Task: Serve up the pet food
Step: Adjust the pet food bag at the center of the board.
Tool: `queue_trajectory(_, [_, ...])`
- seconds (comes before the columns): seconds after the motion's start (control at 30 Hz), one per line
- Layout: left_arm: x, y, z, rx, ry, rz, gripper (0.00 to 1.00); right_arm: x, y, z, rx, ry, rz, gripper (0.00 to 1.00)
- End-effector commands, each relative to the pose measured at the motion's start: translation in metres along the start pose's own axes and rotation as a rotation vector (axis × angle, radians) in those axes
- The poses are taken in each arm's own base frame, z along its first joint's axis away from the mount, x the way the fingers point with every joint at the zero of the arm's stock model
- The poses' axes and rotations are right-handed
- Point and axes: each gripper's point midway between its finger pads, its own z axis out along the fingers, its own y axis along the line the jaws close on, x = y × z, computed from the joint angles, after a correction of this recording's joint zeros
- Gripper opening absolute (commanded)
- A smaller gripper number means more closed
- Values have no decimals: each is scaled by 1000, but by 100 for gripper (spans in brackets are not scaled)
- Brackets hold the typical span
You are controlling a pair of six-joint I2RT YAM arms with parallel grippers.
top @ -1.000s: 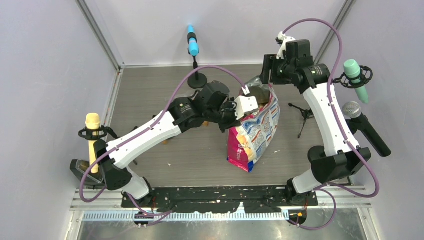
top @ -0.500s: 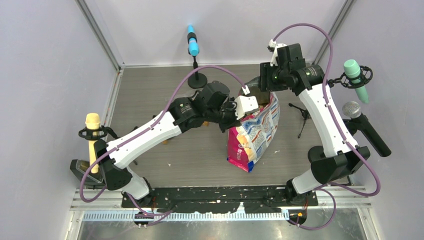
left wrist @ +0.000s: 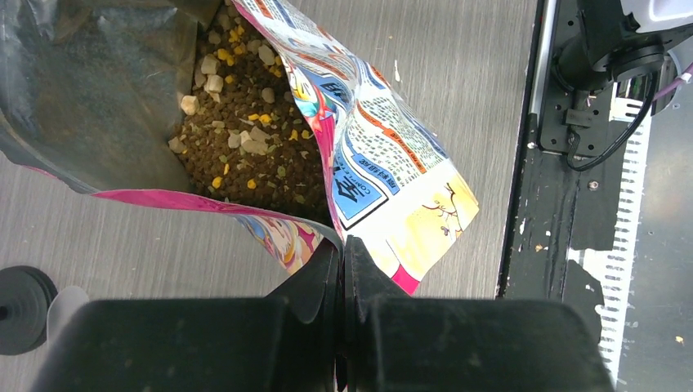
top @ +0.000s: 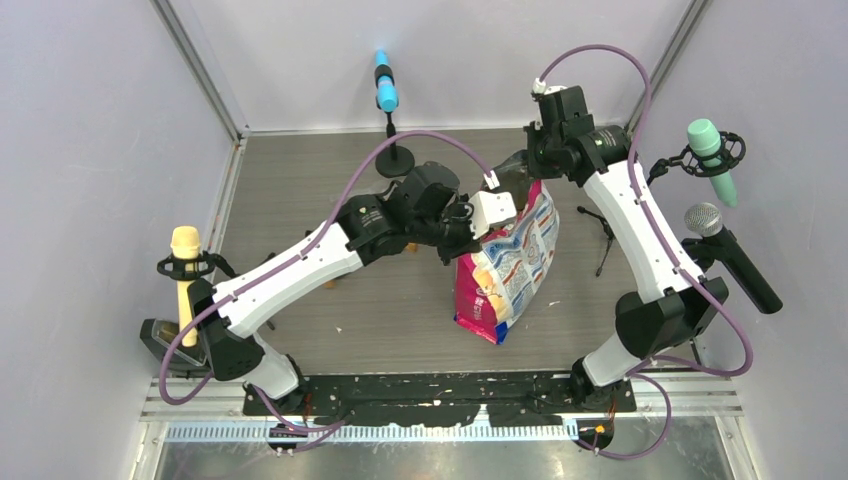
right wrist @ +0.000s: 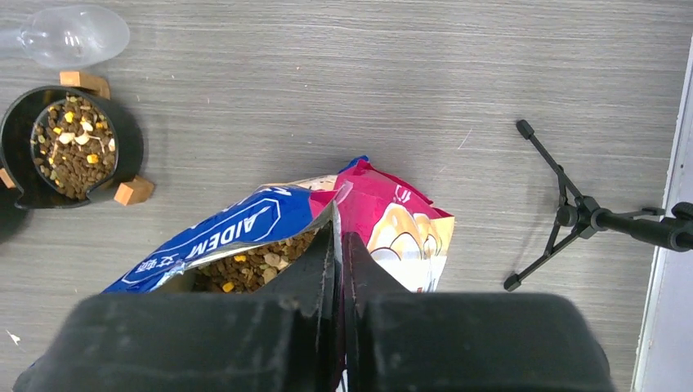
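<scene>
The printed bag (top: 505, 265) stands open in the middle of the table, held at both sides of its mouth. My left gripper (left wrist: 342, 245) is shut on the near rim of the bag (left wrist: 392, 163), with pet food (left wrist: 245, 155) visible inside as brown and tan pellets. My right gripper (right wrist: 339, 233) is shut on the far rim of the bag (right wrist: 400, 229), beside more pet food (right wrist: 245, 265). A black bowl (right wrist: 129, 143) on wooden feet holds a portion of pet food (right wrist: 72, 147) to the left of the bag.
A clear plastic scoop (right wrist: 73, 37) lies beyond the bowl. A small tripod (right wrist: 564, 216) stands right of the bag. Microphones ring the table: blue (top: 385, 85), yellow (top: 185, 270), green (top: 710, 150) and grey (top: 710, 225).
My right gripper has turned a little at the bag's far rim, and its jaws have closed on it. The left gripper has kept its hold without moving.
</scene>
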Motion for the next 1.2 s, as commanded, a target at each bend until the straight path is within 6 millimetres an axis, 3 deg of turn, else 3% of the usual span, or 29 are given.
queue_trajectory(0.0, [-19,10,-31,-27,-49,15,0,-41,-7,-18,52,-183,122,6])
queue_trajectory(0.2, [-12,42,-56,-124,-16,45,0,-71,-28,-54,124,-379,254,5])
queue_trajectory(0.3, [-19,61,-71,-182,-20,78,0,-84,-35,-72,137,-449,318,5])
queue_trajectory(0.53, [-38,91,-73,-265,-62,156,0,-86,-45,-92,161,-516,411,5])
queue_trajectory(0.73, [-58,117,-81,-316,-120,159,0,-79,-51,-93,171,-509,419,5])
queue_trajectory(0.93, [-25,105,-73,-251,-56,155,0,-62,-47,-77,114,-415,368,6])
queue_trajectory(1.0, [-13,102,-68,-237,-29,153,0,-58,-39,-75,57,-384,304,19])
queue_trajectory(1.1, [-2,98,-62,-210,-10,188,0,-60,-21,-84,-62,-379,155,51])
queue_trajectory(1.17, [4,97,-59,-203,-4,195,0,-65,-14,-91,-115,-396,72,65])
